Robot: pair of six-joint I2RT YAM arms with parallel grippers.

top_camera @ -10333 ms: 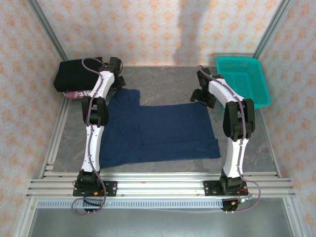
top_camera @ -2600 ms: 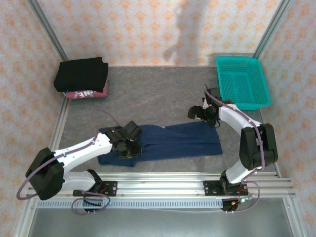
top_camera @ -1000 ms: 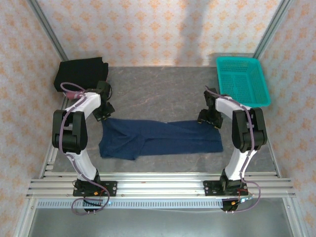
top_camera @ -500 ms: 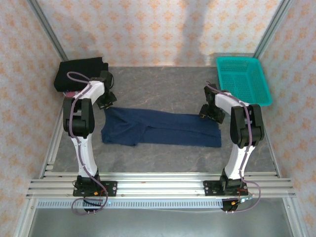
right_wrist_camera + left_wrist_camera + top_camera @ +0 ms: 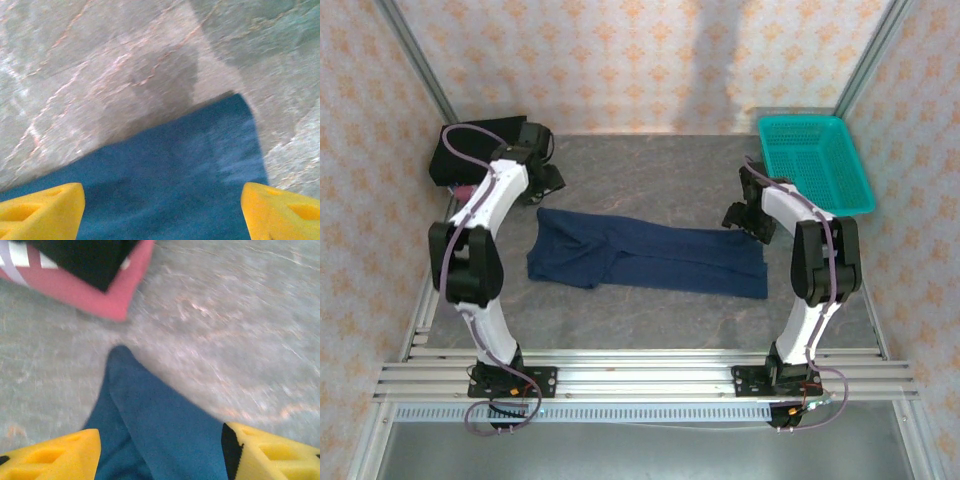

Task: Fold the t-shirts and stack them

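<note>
The navy t-shirt point(image 5: 650, 256) lies folded into a long strip across the middle of the table. My left gripper point(image 5: 548, 184) hovers open just behind the strip's back-left corner. In the left wrist view that navy corner point(image 5: 160, 425) lies loose between the spread yellow fingers point(image 5: 50, 455), gripped by neither. My right gripper point(image 5: 738, 218) is open over the strip's back-right corner point(image 5: 180, 180), with nothing pinched. The black t-shirt point(image 5: 460, 152) rests on the pink t-shirt point(image 5: 112, 287) at the back left, partly hidden by my left arm.
A teal plastic basket point(image 5: 815, 165) stands at the back right, just beyond my right arm. Grey tabletop point(image 5: 650, 175) lies bare behind the strip. Metal rails point(image 5: 640, 375) run along the near edge.
My left gripper has opened, let go of the navy corner and moved back toward the stack. The strip now lies flat. The right gripper stayed open at the right end.
</note>
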